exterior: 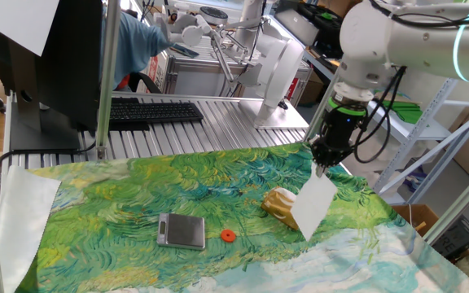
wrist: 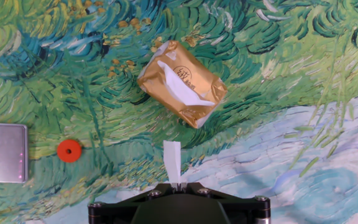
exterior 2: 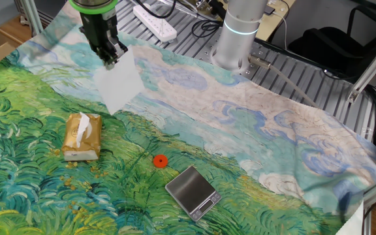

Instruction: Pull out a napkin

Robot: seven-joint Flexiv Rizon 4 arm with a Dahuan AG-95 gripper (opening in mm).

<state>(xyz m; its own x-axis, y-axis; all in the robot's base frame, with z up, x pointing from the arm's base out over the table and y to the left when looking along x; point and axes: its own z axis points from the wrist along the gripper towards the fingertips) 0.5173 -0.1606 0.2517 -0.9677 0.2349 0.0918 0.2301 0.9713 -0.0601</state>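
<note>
Napkin [exterior: 313,204] hangs from fingers [exterior: 322,168].

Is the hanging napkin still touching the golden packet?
Apart. The other fixed view shows the napkin hanging from the tool, clear cloth between it and the packet.

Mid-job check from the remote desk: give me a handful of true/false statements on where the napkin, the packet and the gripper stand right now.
1. The two-finger gripper is shut on the thin white paper napkin. True.
2. The napkin hangs in the air, clear of the golden-brown crinkly packet. True.
3. The packet is lifted off the painted green-and-blue tablecloth. False: it lies on the cloth.
4. The small orange round disc sits on top of the flat grey metal scale. False: it lies on the cloth beside it, apart.
5. White tissue shows in the packet's opening. True.
</note>
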